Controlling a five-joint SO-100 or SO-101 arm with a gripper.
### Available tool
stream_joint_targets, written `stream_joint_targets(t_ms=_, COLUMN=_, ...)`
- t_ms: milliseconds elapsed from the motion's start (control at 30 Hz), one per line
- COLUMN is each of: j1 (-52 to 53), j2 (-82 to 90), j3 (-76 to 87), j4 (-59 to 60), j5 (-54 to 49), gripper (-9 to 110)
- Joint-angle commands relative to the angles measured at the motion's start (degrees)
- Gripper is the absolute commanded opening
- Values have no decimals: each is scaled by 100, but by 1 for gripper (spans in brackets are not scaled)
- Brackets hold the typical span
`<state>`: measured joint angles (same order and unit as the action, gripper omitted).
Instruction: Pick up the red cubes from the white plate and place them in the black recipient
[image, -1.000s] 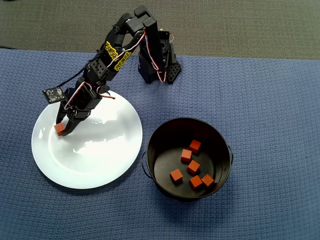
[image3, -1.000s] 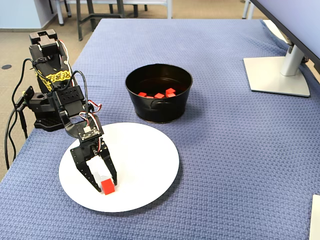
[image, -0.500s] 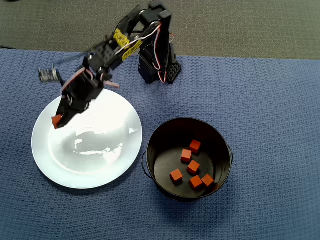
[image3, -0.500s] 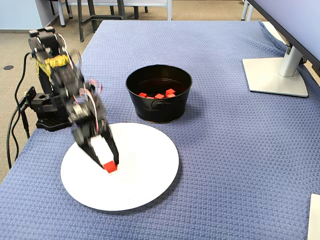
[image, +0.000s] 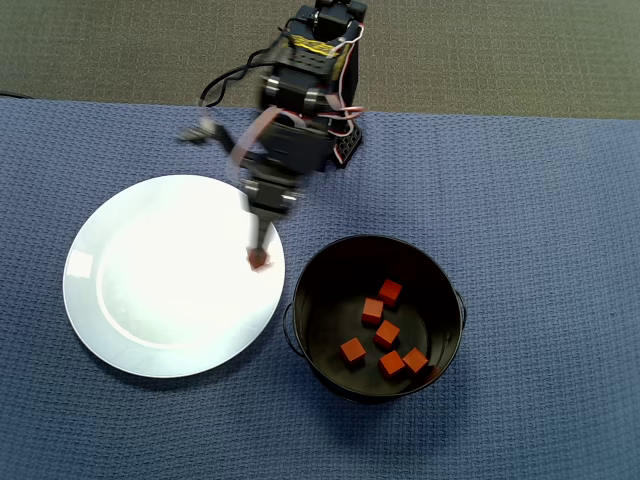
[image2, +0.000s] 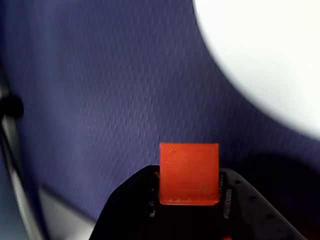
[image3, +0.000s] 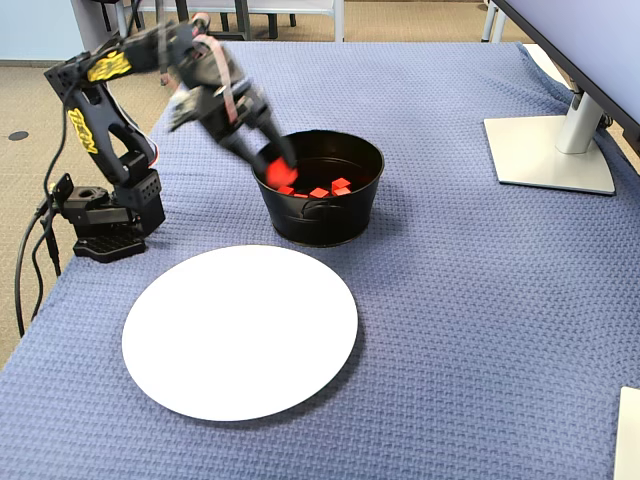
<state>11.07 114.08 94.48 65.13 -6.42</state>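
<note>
The tool (image: 259, 257) in the overhead view is clamped on one red cube (image: 259, 260), which sits right at its tip. Seen from above, the tip lies over the right edge of the white plate (image: 150, 290), and the rest of the plate spreads away to the tool's left. The black recipient (image: 376, 317) stands just to the lower right of the tool, on the blue cloth (image: 540, 250) that covers the table. Six more red cubes (image: 386, 333) lie on its bottom. The arm is blurred here, so finer detail of the jaws is lost.

In the wrist view the tool (image2: 189, 195) holds the cube (image2: 189, 173) squarely between its two black fingers (image2: 137, 200), one on each side of it. Beyond the cube lies the blue cloth (image2: 110, 90), and the plate (image2: 265, 55) shows at the upper right, also blurred.

In the fixed view the tool (image3: 281, 172) hangs in the air with the cube (image3: 280, 173) at its tip, level with the near left rim of the recipient (image3: 318, 215). Whether it is above the opening or just outside it I cannot tell. Cubes inside (image3: 325, 188) show past the tip, to its right. The plate (image3: 240, 330) lies well below the tool, bare.
</note>
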Motion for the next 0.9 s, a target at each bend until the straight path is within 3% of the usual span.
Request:
stream_joint_targets(t_ms=0, j1=-1380, j2=-70, j3=-360, j4=-281, j5=1222, gripper=0)
stream_joint_targets(t_ms=100, j1=-2109, j2=-519, j3=-352, j4=-668, j5=1459, gripper=0)
stream_joint_targets(t_ms=133, j1=-2391, j2=-703, j3=-466, j4=-633, j5=1292, gripper=7)
stream_joint_targets(t_ms=200, j1=-2874, j2=-958, j3=-800, j4=-176, j5=738, gripper=37)
stream_joint_targets(t_ms=233, j1=-2962, j2=-905, j3=-817, j4=-35, j5=571, gripper=38)
stream_joint_targets(t_ms=600, j1=-475, j2=2522, j3=2013, j4=-255, j5=264, gripper=14)
stream_joint_targets(t_ms=867, j1=-255, j2=4052, j3=3709, j4=343, j5=114, gripper=14)
